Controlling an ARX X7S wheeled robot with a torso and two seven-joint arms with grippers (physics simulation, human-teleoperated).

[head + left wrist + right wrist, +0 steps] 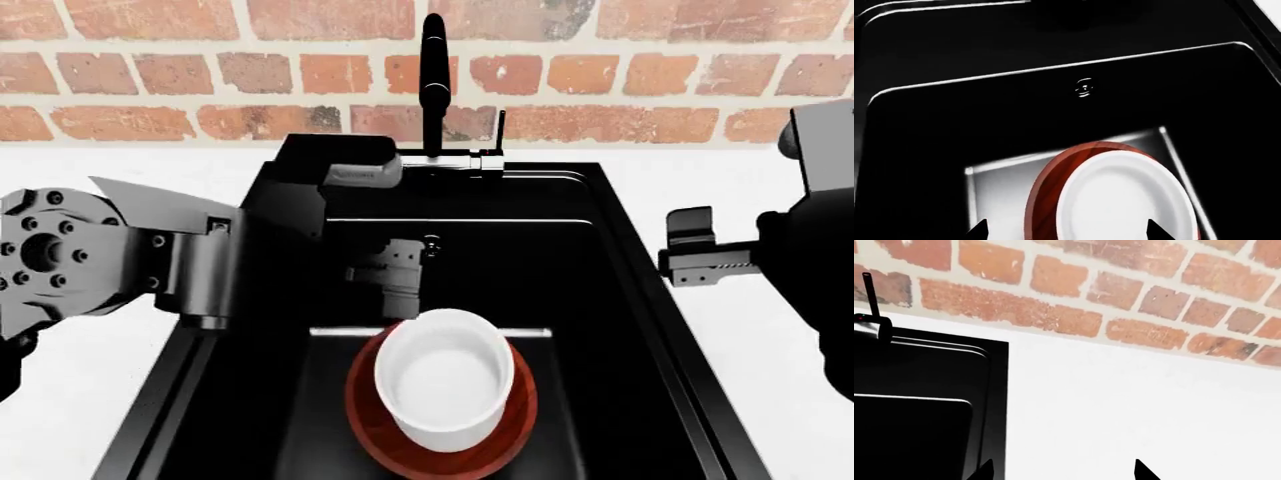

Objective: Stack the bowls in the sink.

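Note:
The white bowl sits nested inside the wider wood-grain bowl, both on the floor of the black sink at its near end. My left gripper hovers over the basin just behind the pair and is open. In the left wrist view its two fingertips spread wide, with the white bowl and the wood-grain rim below them and untouched. My right gripper hangs open and empty over the sink's right rim; in the right wrist view it hangs above the white counter.
A tall black faucet stands at the sink's back edge before a brick wall. The round metal drain lies in the basin beyond the bowls. White counter flanks the sink on both sides.

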